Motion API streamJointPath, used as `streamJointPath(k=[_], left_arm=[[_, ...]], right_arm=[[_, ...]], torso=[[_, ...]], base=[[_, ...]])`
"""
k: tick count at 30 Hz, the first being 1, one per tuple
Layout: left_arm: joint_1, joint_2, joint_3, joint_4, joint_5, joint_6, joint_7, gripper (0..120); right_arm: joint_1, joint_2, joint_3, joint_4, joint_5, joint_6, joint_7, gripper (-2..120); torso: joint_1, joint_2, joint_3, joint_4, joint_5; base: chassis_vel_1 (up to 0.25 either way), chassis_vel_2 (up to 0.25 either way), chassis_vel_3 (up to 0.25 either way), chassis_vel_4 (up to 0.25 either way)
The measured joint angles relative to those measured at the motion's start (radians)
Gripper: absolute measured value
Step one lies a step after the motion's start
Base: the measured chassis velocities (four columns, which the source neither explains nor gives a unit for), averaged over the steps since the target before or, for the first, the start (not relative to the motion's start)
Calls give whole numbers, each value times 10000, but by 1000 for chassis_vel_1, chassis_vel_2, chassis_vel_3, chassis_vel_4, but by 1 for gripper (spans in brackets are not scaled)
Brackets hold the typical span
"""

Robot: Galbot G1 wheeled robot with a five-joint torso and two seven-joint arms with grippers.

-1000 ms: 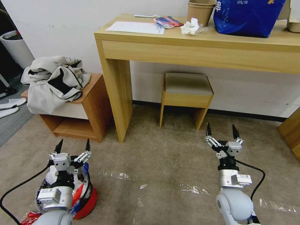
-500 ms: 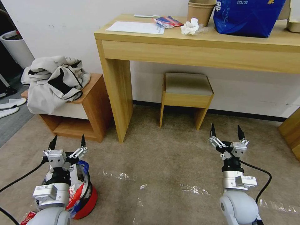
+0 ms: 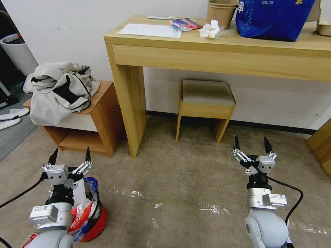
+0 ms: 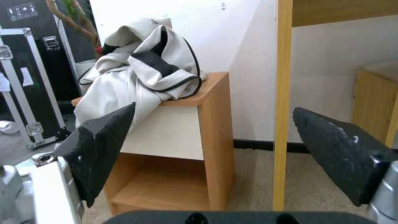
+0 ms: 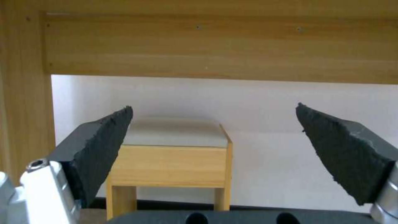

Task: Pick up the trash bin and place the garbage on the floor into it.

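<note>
The trash bin (image 3: 99, 219), a small red bucket with a clear bag holding red and blue wrappers, stands on the carpet floor (image 3: 179, 175) at my lower left, partly hidden behind my left arm. My left gripper (image 3: 70, 154) hangs open and empty just above the bin's far side; its wrist view shows the same open left gripper (image 4: 214, 107) facing a wooden nightstand. My right gripper (image 3: 252, 144) is open and empty over bare carpet on the right, with the right gripper (image 5: 214, 105) facing the stool. A red wrapper (image 3: 30, 238), a piece of the garbage, lies beside my left arm.
A wooden desk (image 3: 220, 51) stands ahead with a padded stool (image 3: 205, 103) under it. A nightstand (image 3: 93, 127) with a heaped grey garment (image 3: 58, 89) is at the left. White slippers (image 3: 12, 115) lie on grey flooring, a tall white plant pot behind. Tape lines (image 3: 210, 207) cross the carpet.
My left gripper has drifted left and slightly farther out from the bin. My right gripper has shifted a little to the right. Both stay open.
</note>
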Motion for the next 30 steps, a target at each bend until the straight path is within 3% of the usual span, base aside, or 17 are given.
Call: streamJointPath(k=[30], left_arm=[[1, 5, -1, 0, 5, 5, 0, 100]], right_arm=[[6, -2, -4, -2, 6, 0, -12, 100]], torso=[[0, -1, 1, 0, 0]], base=[[0, 0, 0, 0]])
